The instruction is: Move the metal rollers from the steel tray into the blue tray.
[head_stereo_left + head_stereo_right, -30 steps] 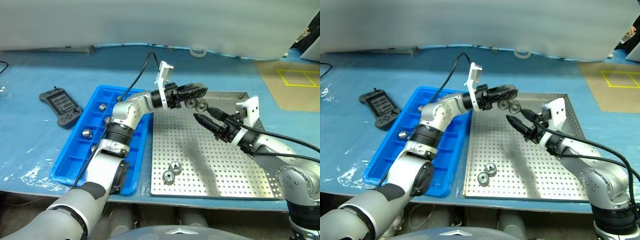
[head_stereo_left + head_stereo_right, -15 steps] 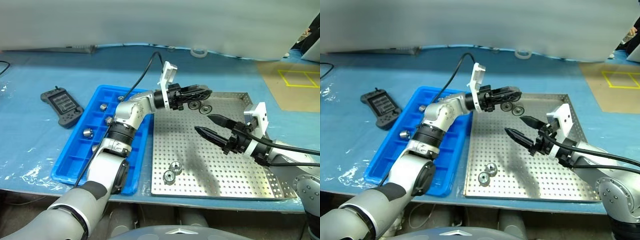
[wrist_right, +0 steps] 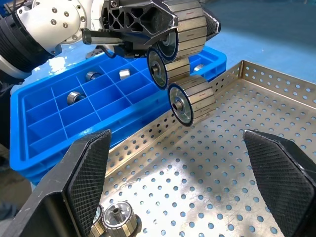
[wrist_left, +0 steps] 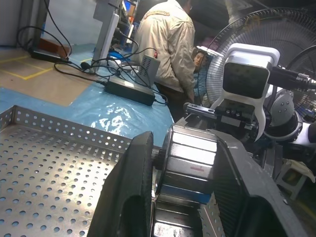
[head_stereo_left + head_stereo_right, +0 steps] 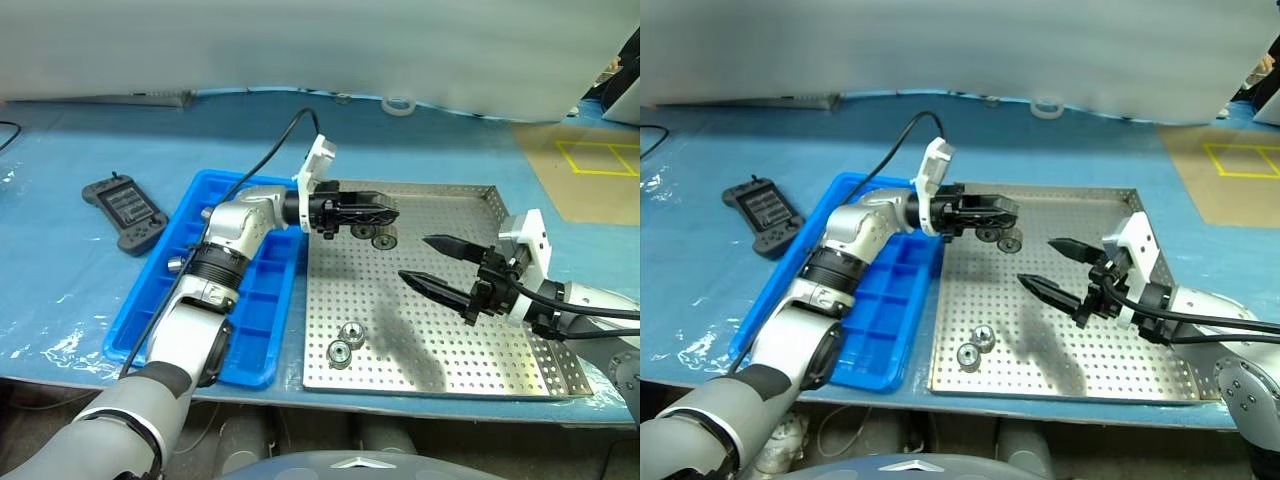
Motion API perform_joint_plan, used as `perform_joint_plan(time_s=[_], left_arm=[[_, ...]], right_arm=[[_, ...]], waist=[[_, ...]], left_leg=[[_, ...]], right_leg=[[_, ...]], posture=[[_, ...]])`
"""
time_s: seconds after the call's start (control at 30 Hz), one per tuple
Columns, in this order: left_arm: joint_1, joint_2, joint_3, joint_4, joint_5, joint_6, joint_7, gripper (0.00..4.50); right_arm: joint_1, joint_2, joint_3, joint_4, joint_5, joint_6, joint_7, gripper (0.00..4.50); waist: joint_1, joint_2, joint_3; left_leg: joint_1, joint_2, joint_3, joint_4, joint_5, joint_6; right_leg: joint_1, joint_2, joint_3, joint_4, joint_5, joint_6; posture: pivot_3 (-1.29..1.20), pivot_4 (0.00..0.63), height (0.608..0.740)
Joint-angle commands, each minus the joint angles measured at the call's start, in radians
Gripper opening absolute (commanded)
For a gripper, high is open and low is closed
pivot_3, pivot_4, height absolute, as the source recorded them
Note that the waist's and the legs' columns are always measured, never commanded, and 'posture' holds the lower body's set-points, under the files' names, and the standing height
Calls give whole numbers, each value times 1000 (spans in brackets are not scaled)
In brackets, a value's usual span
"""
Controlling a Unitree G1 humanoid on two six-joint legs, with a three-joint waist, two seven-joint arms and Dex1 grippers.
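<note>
ribbed steel rollers (image 3: 190,98) above perforated steel tray (image 5: 450,345).

1. Dark grey handheld controller (image 5: 122,210) with a small screen lies flat on the blue table cover (image 5: 80,150), off to the robot's left.
2. Roll of tape (image 5: 397,104) sits at the far edge of the blue cover, near the middle.
3. Tan patch on the table top at far right, with a yellow taped rectangle (image 5: 598,157) on it.
4. Left wrist view: a person in a beige jacket (image 4: 167,42) stands with back turned.
5. Same view: a black box (image 4: 131,90) with cables rests on the blue cover, and a wire-guard fan (image 4: 276,37) stands behind.
</note>
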Motion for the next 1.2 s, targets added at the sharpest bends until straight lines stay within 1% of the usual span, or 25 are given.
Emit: perform_joint_plan(time_s=[0.03,0.2,0.5,0.67,0.83,1.07,1.2], left_arm=[[-38,-38,11,-43,-28,-10,-9,1294],[-30,-66,22,-104,-66,48,10,1294],[-5,-19,-29,-156,-67,114,-47,1294],[-2,-17,-45,-156,-65,127,-56,1294],[-4,-29,-48,-137,-53,108,-43,1294],[-5,-39,-44,-128,-46,92,-35,1294],[-10,-44,-34,-120,-46,87,-25,1294]], right_arm=[[-30,14,24,-24,-24,-14,-8,4493],[-41,27,54,-7,-84,-28,-8,4493],[-57,53,63,20,-141,-34,-14,4493],[-70,79,87,9,-179,-34,-29,4493],[-111,98,90,-13,-147,-12,-34,4493],[-159,93,100,-33,-99,24,-23,4493],[-147,92,109,-39,-91,22,5,4493]], waist=[[0,0,0],[-2,0,0],[-7,0,0],[-6,0,0],[-8,0,0],[-8,0,0],[-7,0,0]], left_leg=[[0,0,0,0,0,0],[0,0,0,0,0,0],[2,0,0,0,0,0],[2,0,0,0,0,0],[2,0,0,0,0,0],[2,0,0,0,0,0],[2,0,0,0,0,0]], right_leg=[[0,0,0,0,0,0],[0,0,0,1,0,0],[1,0,0,1,0,0],[1,0,0,1,0,0],[1,0,0,1,0,0],[1,0,0,1,0,0],[1,0,0,1,0,0]], posture=[[-400,150,740],[-401,150,740],[-402,150,740],[-402,150,740],[-404,150,740],[-406,150,740],[-406,150,740]])
